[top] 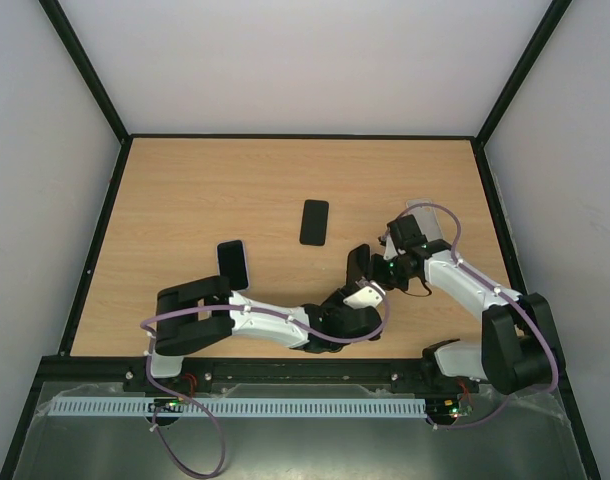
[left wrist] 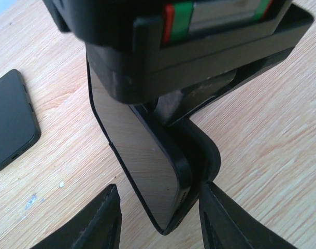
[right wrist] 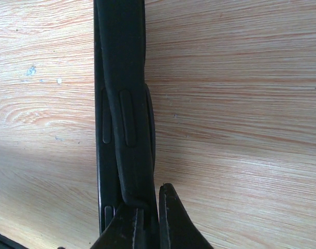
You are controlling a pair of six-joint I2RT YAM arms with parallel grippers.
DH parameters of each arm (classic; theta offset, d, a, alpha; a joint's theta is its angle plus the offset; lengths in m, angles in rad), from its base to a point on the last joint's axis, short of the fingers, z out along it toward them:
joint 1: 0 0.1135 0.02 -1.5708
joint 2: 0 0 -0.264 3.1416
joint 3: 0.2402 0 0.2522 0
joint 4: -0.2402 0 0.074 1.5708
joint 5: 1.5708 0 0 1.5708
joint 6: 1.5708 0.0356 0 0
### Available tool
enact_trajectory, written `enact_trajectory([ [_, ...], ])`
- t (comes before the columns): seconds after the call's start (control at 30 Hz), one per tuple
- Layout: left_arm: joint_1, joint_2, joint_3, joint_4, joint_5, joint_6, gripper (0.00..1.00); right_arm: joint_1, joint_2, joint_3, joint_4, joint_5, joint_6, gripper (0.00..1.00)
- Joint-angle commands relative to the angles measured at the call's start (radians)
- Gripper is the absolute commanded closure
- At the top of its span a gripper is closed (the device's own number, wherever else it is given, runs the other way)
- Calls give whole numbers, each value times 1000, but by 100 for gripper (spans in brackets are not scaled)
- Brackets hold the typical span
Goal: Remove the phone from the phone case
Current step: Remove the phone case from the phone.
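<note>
A black phone (left wrist: 142, 155) with a glossy screen (top: 358, 262) is held on edge just above the wooden table, between my two grippers. Its shell looks black here, not pale. This soft phone case (left wrist: 207, 155) has peeled off the phone's lower corner. In the right wrist view the case (right wrist: 128, 78), with raised button bumps, bows away from the phone's thin edge (right wrist: 101, 155). My right gripper (right wrist: 154, 199) is shut on the case's edge. My left gripper (left wrist: 160, 223) is open, one finger on each side of the phone's lower corner, touching neither.
A plain black phone (top: 314, 222) lies flat mid-table. Another black phone (top: 233, 263) with a pale edge lies to the left, by my left arm. Two black phones show in the left wrist view. Grey walls and a black frame (top: 103, 215) ring the table.
</note>
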Motion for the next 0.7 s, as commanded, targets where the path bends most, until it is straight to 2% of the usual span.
enact_trajectory([
  [0.0,1,24,32,-21,-65,-13,59,-4,-11,-1,33,-29,-11,98],
  [0.13,11,37,38,-30,-85,-26,63,-4,-28,-14,34,-50,-18,98],
  [0.27,17,49,46,-27,-103,-29,63,-4,-52,-31,40,-47,-30,98],
  [0.4,30,69,73,-6,-121,-4,62,-4,-53,-45,47,-116,-31,98],
  [0.5,42,82,96,17,-141,20,71,-4,-42,-41,44,-150,-29,98],
  [0.67,59,59,88,24,-154,5,89,-4,-57,-34,34,-124,-42,98],
])
